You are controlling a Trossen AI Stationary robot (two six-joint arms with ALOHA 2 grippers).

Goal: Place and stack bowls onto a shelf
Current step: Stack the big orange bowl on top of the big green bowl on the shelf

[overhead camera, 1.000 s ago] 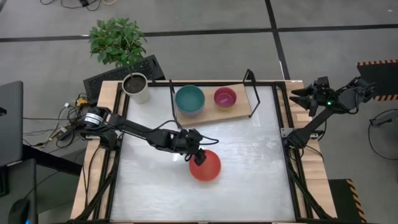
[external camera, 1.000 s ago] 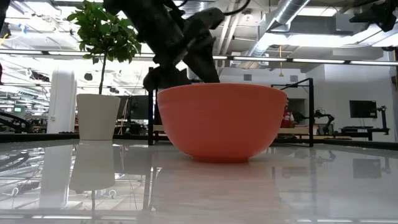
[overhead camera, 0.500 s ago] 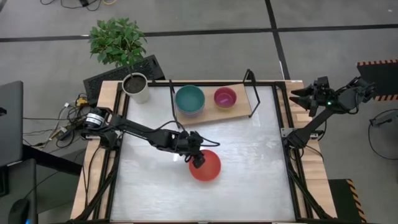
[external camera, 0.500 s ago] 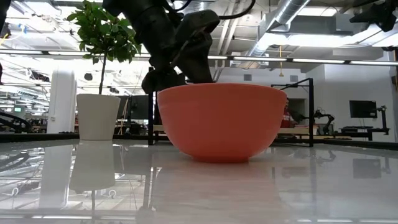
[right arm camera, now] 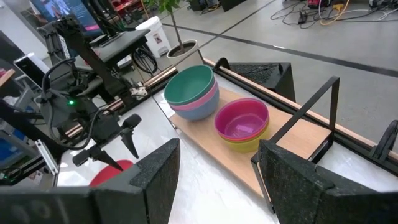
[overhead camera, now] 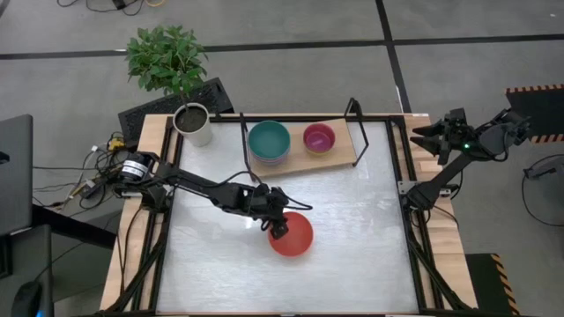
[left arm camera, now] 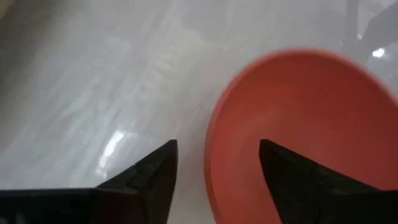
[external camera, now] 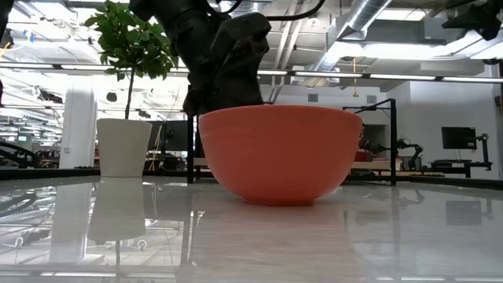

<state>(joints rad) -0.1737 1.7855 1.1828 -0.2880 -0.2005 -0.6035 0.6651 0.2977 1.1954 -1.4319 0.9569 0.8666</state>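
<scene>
My left gripper (left arm camera: 217, 163) has its jaws spread apart, straddling the near rim of the round orange-red bowl (overhead camera: 292, 234) sitting mid-table, well short of the low light-wood shelf (overhead camera: 339, 155). I'd lower until one finger is inside, then pinch firmly (the right gripper (overhead camera: 423, 135) waits released, off-table).

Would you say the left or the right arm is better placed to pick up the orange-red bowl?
Left. The left gripper is open, straddling the orange-red bowl rim; the right gripper waits beyond the table's right edge.
</scene>
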